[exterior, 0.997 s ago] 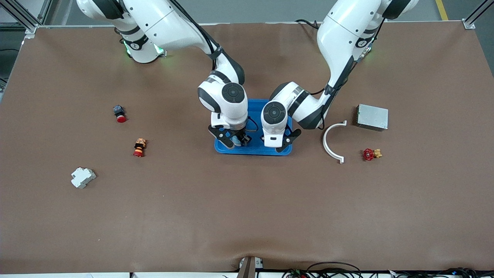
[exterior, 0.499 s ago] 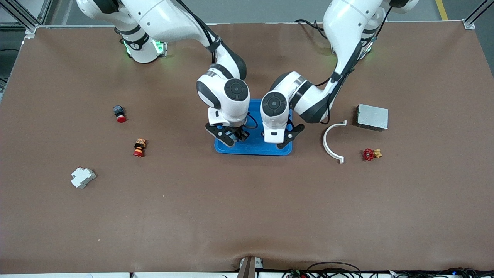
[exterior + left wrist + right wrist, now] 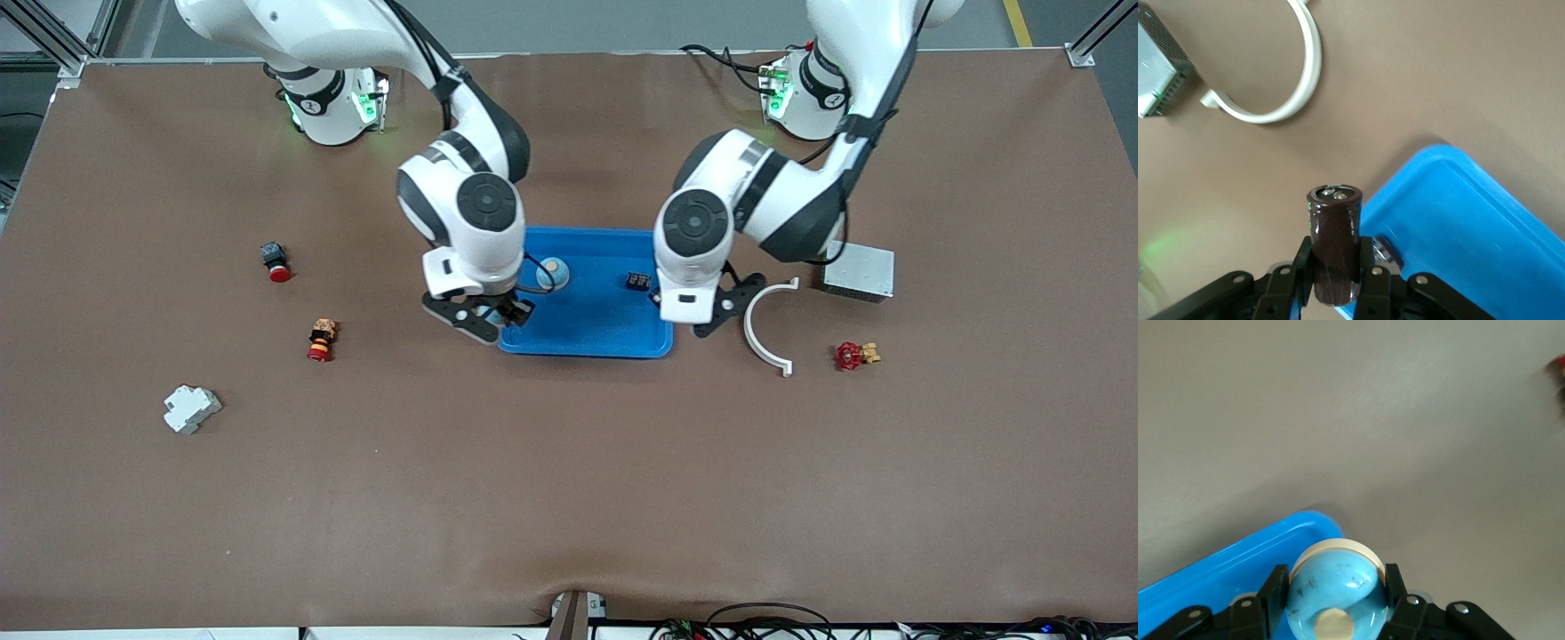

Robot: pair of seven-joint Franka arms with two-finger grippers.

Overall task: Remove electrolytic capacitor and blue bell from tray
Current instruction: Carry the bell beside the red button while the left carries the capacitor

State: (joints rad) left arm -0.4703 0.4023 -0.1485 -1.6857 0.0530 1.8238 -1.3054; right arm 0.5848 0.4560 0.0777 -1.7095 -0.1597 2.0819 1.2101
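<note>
My left gripper (image 3: 1336,259) is shut on a dark brown cylindrical capacitor (image 3: 1335,240) that stands upright between its fingers. It hangs over the blue tray's (image 3: 587,342) edge at the left arm's end, where the left gripper (image 3: 716,309) shows in the front view. My right gripper (image 3: 1335,588) is shut on a light-blue bell (image 3: 1335,590) with a cream rim and button. The right gripper (image 3: 484,316) hangs over the tray's corner (image 3: 1218,573) at the right arm's end.
A light-blue dome (image 3: 552,271) and a small black part (image 3: 637,281) lie in the tray. Toward the left arm's end are a white curved strip (image 3: 761,333), a grey metal box (image 3: 857,269) and a red valve (image 3: 853,355). Two red buttons (image 3: 276,262) (image 3: 320,340) and a white block (image 3: 190,408) lie toward the right arm's end.
Both arms have risen and swung apart from over the tray's near part, each toward its own end. The dome and the black part in the tray are now uncovered.
</note>
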